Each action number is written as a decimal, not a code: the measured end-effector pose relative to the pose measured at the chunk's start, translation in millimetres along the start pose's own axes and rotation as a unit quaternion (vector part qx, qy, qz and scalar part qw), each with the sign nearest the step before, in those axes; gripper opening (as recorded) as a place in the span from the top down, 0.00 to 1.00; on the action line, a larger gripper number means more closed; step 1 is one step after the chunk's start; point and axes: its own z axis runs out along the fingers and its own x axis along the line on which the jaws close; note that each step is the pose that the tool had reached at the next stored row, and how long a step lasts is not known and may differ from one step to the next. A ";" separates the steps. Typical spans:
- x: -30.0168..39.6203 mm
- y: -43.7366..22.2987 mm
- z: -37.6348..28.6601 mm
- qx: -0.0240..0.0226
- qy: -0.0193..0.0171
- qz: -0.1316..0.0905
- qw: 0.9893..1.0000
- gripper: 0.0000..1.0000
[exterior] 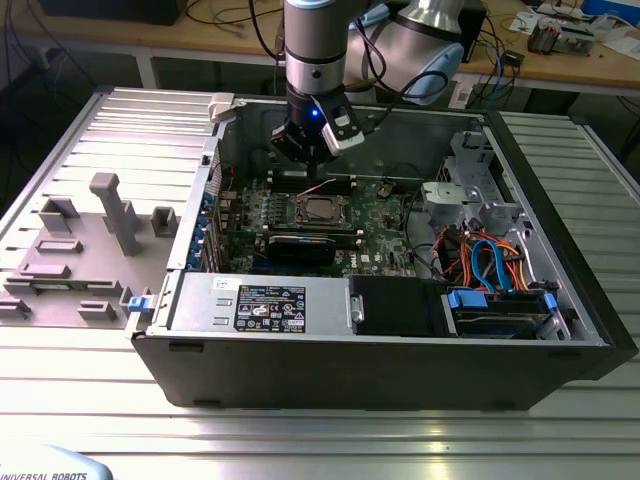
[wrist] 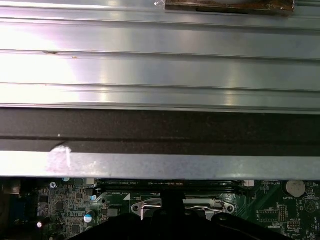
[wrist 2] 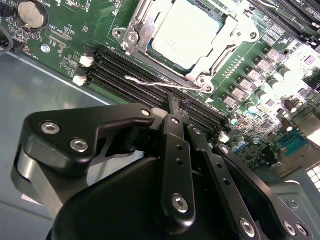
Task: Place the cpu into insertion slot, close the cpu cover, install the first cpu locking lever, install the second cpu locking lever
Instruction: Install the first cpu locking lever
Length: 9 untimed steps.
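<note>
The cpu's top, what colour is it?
Silvery-grey, a plain metal top with no pattern; the cpu shows best in the second wrist view.

Ribbed aluminium table (exterior: pixel 330 440), open computer case (exterior: pixel 380 375) on it, grey fixture blocks (exterior: pixel 90 240) alongside

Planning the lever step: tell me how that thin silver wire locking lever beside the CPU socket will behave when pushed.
The thin silver wire locking lever looks springy rather than rigid, being a slender bent rod. Its smooth round metal may let the gripper slip off. Anchored at the socket's corner, it would probably pivot rather than slide freely.
</note>
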 end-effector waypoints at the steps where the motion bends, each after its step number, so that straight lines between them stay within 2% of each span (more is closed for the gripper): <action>1: 0.0 0.0 0.0 0.000 0.000 0.000 1.000 0.89; 9: -0.6 -0.1 0.1 0.000 0.000 0.000 1.000 0.89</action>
